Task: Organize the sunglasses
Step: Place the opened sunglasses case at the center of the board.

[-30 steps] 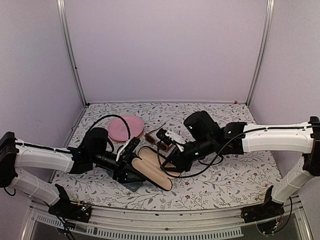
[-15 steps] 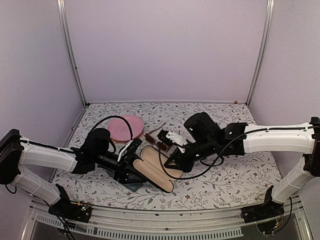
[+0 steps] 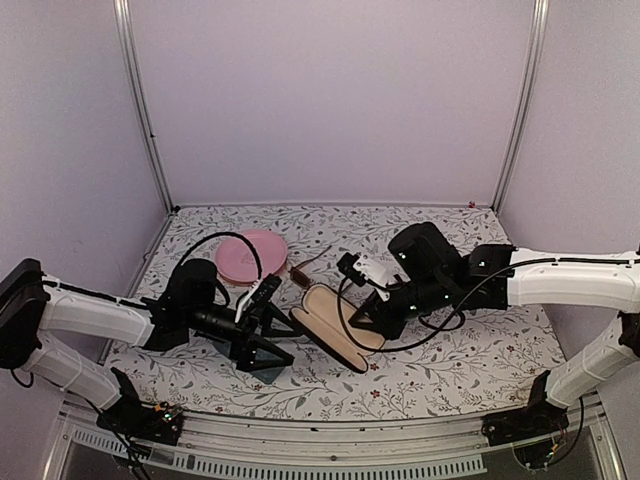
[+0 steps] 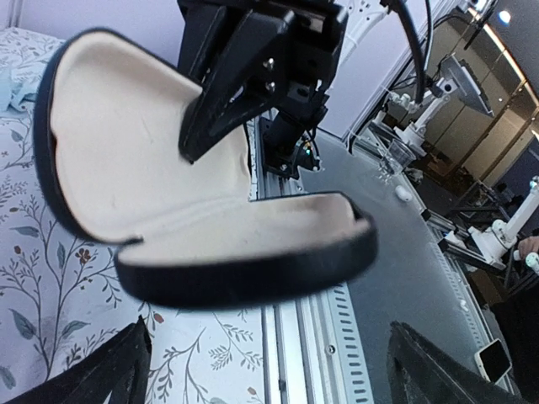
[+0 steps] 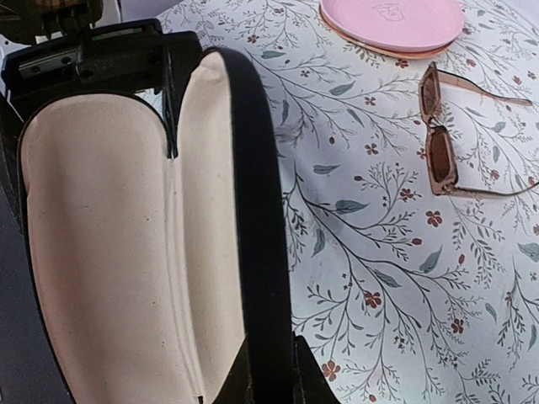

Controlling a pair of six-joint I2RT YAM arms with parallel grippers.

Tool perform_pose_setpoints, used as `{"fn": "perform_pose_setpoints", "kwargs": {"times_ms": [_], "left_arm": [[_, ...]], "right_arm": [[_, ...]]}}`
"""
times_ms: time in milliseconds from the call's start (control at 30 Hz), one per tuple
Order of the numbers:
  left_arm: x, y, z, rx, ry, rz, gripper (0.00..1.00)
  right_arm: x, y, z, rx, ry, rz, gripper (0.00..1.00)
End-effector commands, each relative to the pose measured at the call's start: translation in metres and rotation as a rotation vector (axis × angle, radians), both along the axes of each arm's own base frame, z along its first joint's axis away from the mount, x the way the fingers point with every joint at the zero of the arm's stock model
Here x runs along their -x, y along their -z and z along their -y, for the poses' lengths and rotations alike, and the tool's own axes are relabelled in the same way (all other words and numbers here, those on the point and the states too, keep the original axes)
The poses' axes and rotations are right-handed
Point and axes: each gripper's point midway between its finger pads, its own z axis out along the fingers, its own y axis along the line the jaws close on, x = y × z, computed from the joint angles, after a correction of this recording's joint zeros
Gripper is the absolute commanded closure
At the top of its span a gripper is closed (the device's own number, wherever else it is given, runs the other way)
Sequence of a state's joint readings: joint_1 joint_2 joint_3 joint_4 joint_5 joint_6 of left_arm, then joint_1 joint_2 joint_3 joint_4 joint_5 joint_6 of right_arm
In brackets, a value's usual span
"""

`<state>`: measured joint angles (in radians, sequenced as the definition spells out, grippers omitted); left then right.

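Left fingers (image 3: 268,320): spread wide and gripping nothing. The case (image 5: 101,236) sits just ahead of them, so we judge the other arm alone steadies it.
Right fingers (image 5: 268,377): pinched tight on the case's black rim.
Case: hinged open with its cream lining exposed, and we think it is held so to receive a pair.
Sunglasses (image 5: 440,139): reddish-brown, arms unfolded, lying on the surface (image 5: 379,252) beyond the case. They are near it but apart, not yet inside.
Pink disc (image 5: 392,18): farthest, lying flat just past the sunglasses.
Writing: we read none. A faint embossed mark on the disc is too small to make out.
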<state>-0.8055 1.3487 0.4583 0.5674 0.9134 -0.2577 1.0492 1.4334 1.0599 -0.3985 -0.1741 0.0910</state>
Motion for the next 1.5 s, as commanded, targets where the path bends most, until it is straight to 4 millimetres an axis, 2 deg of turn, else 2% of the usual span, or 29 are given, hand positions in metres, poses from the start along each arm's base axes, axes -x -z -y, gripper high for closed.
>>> {"fn": "perform_pose_setpoints", "kwargs": {"times_ms": [0, 167, 300, 533, 633, 800, 1267, 1467], "left_arm": [[-0.007, 0.001, -0.007, 0.006, -0.049, 0.022, 0.01], [-0.019, 0.0, -0.016, -0.005, -0.128, 0.046, 0.01], [-0.038, 0.003, -0.023, -0.045, -0.247, 0.07, 0.01], [-0.074, 0.013, -0.04, -0.14, -0.473, 0.072, 0.01], [-0.081, 0.015, -0.046, -0.158, -0.528, 0.072, 0.01], [-0.086, 0.019, -0.053, -0.173, -0.569, 0.071, 0.01], [-0.095, 0.028, -0.056, -0.21, -0.603, 0.051, 0.01], [-0.096, 0.028, -0.056, -0.209, -0.606, 0.045, 0.01]], "right_arm": [[-0.013, -0.004, 0.02, 0.024, 0.081, 0.037, 0.99], [-0.032, 0.018, 0.044, 0.165, 0.177, 0.093, 0.99], [-0.049, 0.044, 0.056, 0.308, 0.23, 0.137, 0.98], [-0.077, 0.08, 0.053, 0.522, 0.202, 0.218, 0.97], [-0.082, 0.097, 0.056, 0.612, 0.166, 0.242, 0.97], [-0.093, 0.093, 0.044, 0.633, 0.13, 0.298, 0.95], [-0.116, 0.103, 0.062, 0.797, 0.141, 0.445, 0.94], [-0.117, 0.104, 0.061, 0.774, 0.11, 0.489, 0.86]]}}
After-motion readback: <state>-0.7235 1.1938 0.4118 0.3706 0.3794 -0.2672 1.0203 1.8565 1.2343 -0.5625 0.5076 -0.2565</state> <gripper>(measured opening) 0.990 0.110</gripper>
